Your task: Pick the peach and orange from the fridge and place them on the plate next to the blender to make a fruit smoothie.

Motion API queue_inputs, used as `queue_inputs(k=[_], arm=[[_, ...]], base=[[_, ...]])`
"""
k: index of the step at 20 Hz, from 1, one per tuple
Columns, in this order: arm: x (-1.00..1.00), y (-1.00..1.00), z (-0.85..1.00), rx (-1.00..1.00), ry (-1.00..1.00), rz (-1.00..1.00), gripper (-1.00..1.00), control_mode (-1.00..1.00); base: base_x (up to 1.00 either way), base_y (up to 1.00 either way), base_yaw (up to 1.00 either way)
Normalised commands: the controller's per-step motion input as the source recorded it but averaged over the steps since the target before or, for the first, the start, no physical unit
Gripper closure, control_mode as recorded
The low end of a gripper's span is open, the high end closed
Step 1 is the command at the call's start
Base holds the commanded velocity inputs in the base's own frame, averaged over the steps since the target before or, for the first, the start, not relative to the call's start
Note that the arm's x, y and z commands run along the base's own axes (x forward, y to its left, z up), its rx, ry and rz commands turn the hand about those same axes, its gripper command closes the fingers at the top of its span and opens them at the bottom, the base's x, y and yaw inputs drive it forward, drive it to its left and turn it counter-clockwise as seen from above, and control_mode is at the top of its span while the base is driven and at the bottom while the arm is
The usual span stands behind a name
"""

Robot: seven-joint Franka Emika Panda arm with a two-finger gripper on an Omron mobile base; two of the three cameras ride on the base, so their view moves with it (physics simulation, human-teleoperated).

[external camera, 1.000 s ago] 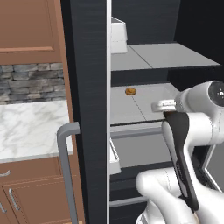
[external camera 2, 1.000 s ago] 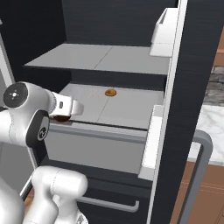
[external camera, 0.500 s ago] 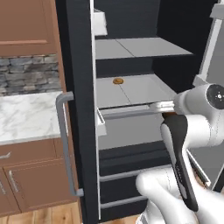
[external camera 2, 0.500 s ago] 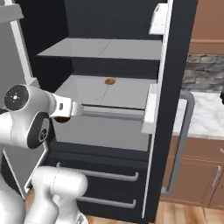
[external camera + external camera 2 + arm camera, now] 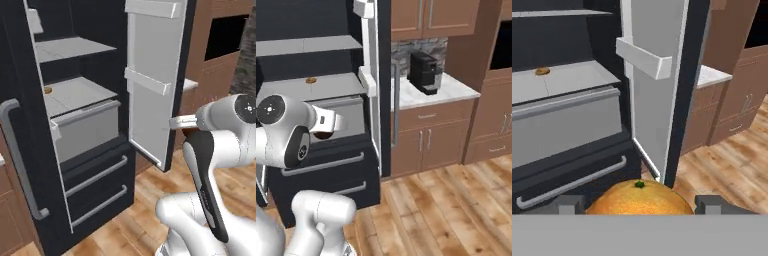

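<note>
— Currently, item one: what is the gripper (image 5: 640, 210) holding?
— Its fingertips are flanking the orange (image 5: 639, 198), apparently clasping it, just outside the fridge (image 5: 75, 125).
— Anything sitting inside the fridge?
— A flat brown-orange disc (image 5: 542, 71) is lying on the middle shelf, above the drawer (image 5: 87, 127); both doors are standing open.

The orange (image 5: 639, 199) sits between the fingers (image 5: 571, 204), before the open fridge (image 5: 587, 125); a disc (image 5: 542, 71) lies on its shelf.
</note>
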Motion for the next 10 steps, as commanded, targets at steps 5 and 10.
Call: queue_inputs(k=[5,10], arm=[[0.00,0.00,0.00,0.00,0.00,0.00,1.00,1.00],[0.00,0.00,0.00,0.00,0.00,0.00,1.00,1.00]], base=[[-0.60,0.15,-0.87],[-0.62,0.12,-0.86]])
